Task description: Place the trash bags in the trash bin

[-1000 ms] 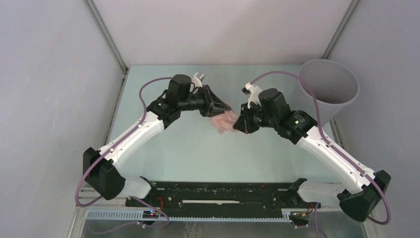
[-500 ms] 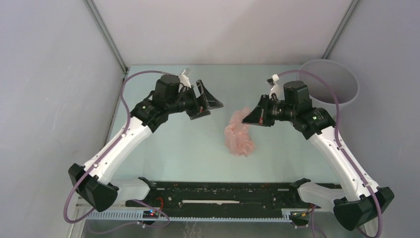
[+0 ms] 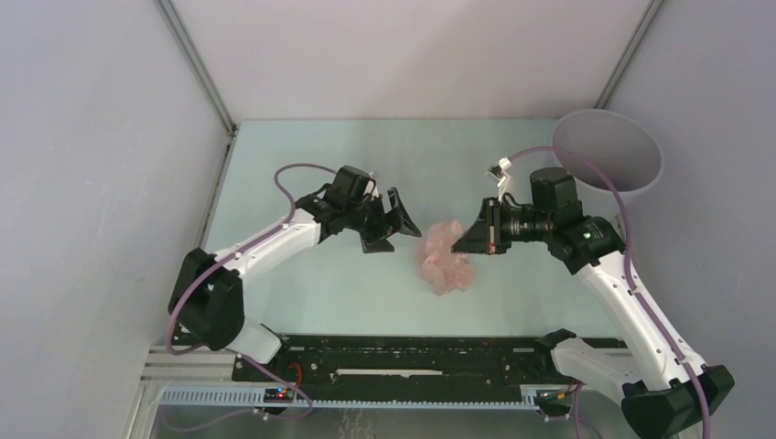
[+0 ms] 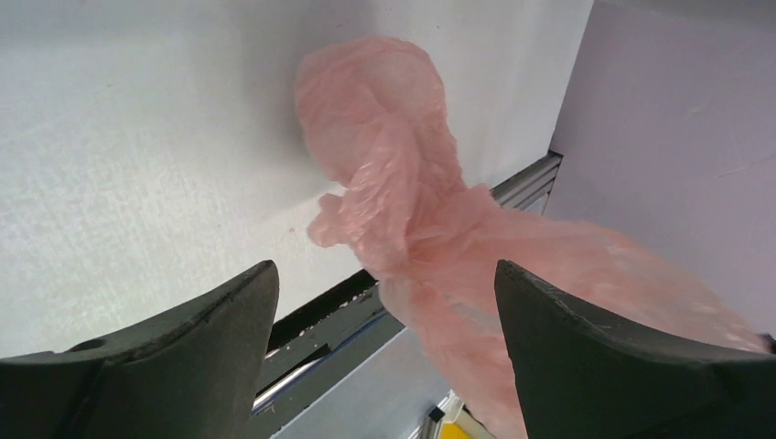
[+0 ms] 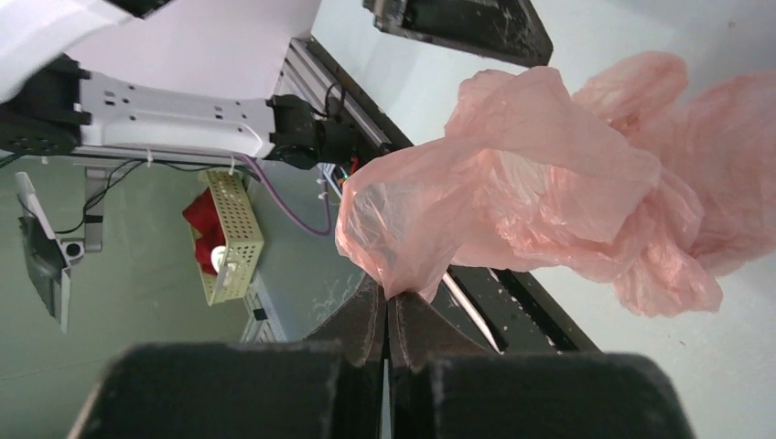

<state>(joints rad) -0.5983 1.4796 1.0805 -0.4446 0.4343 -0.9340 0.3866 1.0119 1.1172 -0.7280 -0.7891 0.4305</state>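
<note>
The crumpled pale-pink trash bag (image 3: 446,258) hangs in the middle of the table, and my right gripper (image 3: 464,240) is shut on a pinch of its film. In the right wrist view the closed fingertips (image 5: 388,297) clamp the bag (image 5: 531,183), which billows up and to the right. My left gripper (image 3: 400,219) stands open just left of the bag, holding nothing. Seen from the left wrist, the bag (image 4: 393,174) stretches ahead of the wide-apart left gripper (image 4: 384,272), clear of both fingers. The light-grey trash bin (image 3: 608,160) stands at the back right corner, behind the right arm.
Grey enclosure walls close in the table on the left, back and right. A black rail (image 3: 412,352) runs along the near edge between the arm bases. A yellow basket (image 5: 229,238) with something red sits off the table.
My left gripper opened and let go of the bag, pulled back, then swung nearer and lower beside it. The right gripper kept its grip and drew the bag out; it now hangs loose.
</note>
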